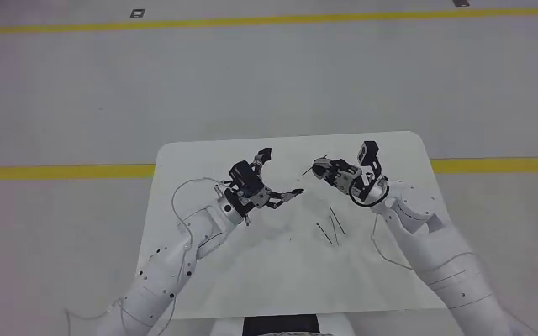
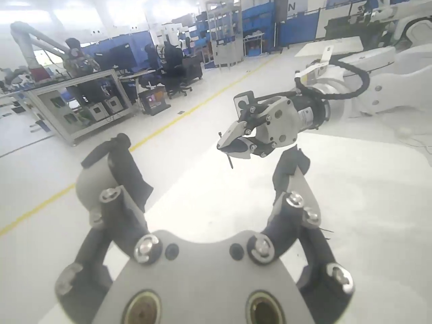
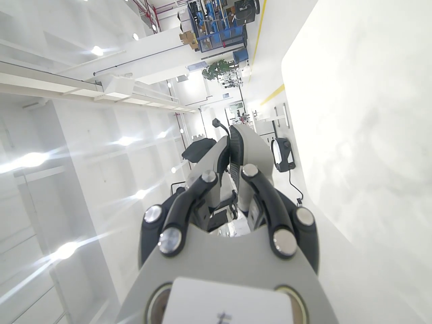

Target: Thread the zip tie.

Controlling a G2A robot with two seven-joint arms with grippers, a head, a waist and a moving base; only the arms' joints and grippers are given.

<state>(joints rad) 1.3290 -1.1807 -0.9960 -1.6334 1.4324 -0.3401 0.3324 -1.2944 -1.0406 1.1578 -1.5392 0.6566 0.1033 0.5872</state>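
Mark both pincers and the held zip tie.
left pincer [image 2: 209, 148]: left wrist view, midway between its open fingertips.
right pincer [image 2: 223, 145]: left wrist view, its closed tips.
zip tie [image 2: 230, 161]: left wrist view, end protruding past the tips.

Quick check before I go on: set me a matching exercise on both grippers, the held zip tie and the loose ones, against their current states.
Things:
1. left gripper
2. right gripper
3. held zip tie
4. loose zip ties

States:
A. lying on the table
B. fingers shut
C. fingers spread wide, nothing between them
D. pinched, one end poking out past the fingertips

Pairs: 1-C; 2-B; 3-D; 4-A
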